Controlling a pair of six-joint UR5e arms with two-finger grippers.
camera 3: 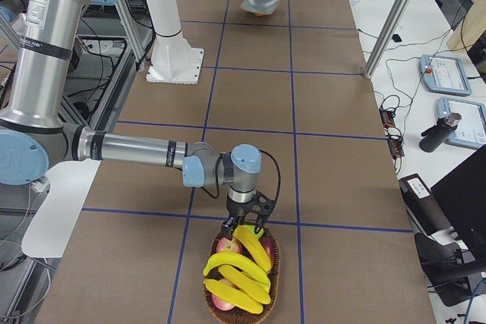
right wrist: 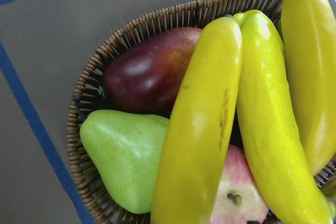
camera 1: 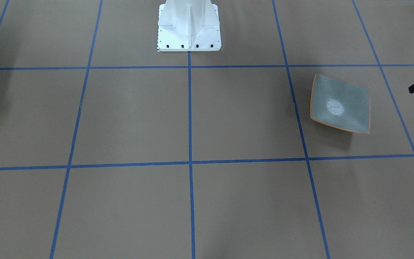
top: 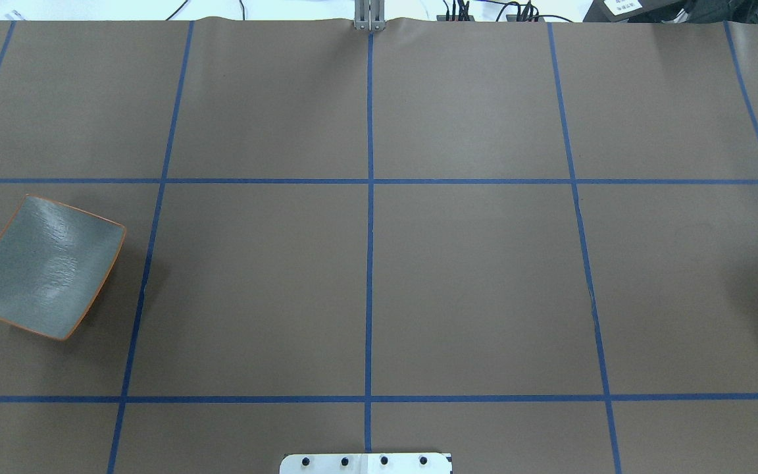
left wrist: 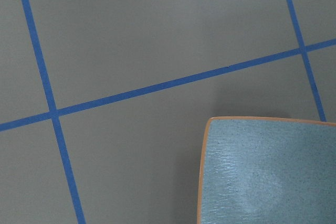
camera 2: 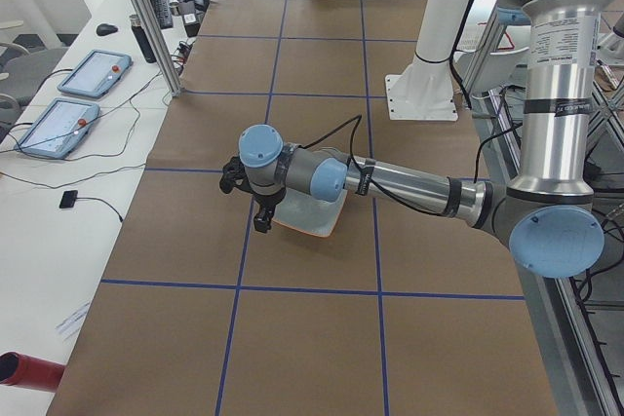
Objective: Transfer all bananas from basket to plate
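Four bananas point(camera 3: 239, 267) counted, all in the basket point(camera 3: 275, 263). The basket sits close to the right-end edge of the desk point(top: 471, 276), roughly midway across its width. Confirm? (K.)

Confirmed. The bananas lie side by side on top of the other fruit: a green pear point(right wrist: 123, 156), a dark red fruit point(right wrist: 142, 72) and an apple point(right wrist: 241, 195) underneath. The plate point(camera 1: 340, 104) is well apart from them, near the desk's left-end edge. It is turned at an angle to the blue tape lines point(top: 369, 263), and its whole glossy face shows from overhead. (M.)

Right gripper point(camera 3: 244, 227)? (K.)

Far arm stretched low along the desk, gripper pointing down over the basket end that faces the desk's middle, just above the uppermost banana's tip. Contact: cannot tell. Fingers parted. Its wrist camera is filled with fruit and wicker. (M.)

Left gripper point(camera 2: 258, 219)? (K.)

Pointing down above the desk, just beside the plate and not over its middle. Its wrist camera catches one plate corner and bare brown surface with tape. Finger state: open. The front camera has only a black sliver of it at the frame edge. (M.)

Noted: both claws open, nothing seen held. (K.)
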